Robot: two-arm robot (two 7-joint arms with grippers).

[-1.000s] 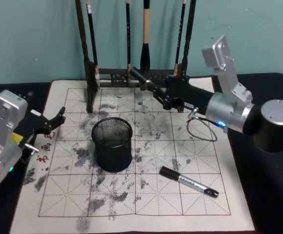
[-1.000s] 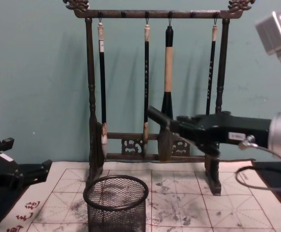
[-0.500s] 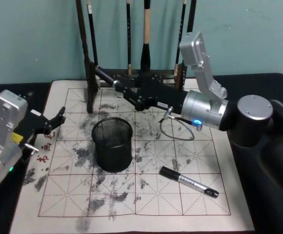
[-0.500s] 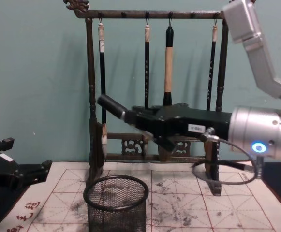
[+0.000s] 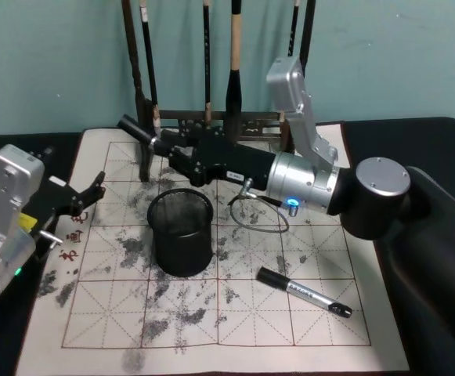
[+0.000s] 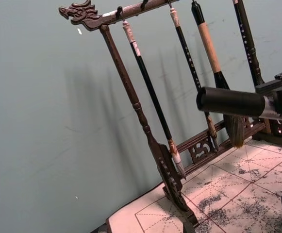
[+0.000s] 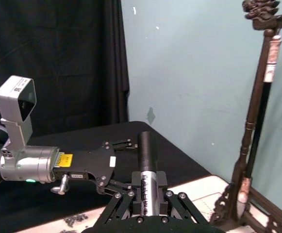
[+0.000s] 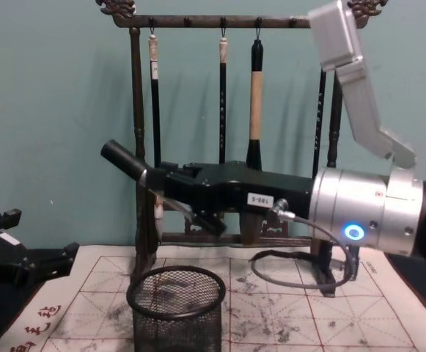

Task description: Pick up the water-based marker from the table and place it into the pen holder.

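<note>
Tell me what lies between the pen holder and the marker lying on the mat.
Nothing: in the head view, the stretch from the pen holder to the lying marker is bare mat, just red grid lines and grey ink stains.

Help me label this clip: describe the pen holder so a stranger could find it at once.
Find the cream calligraphy mat with red grid lines. Near its middle, before the tall wooden brush rack, stands the pen holder. It is the only short, round, black wire-mesh cup.
</note>
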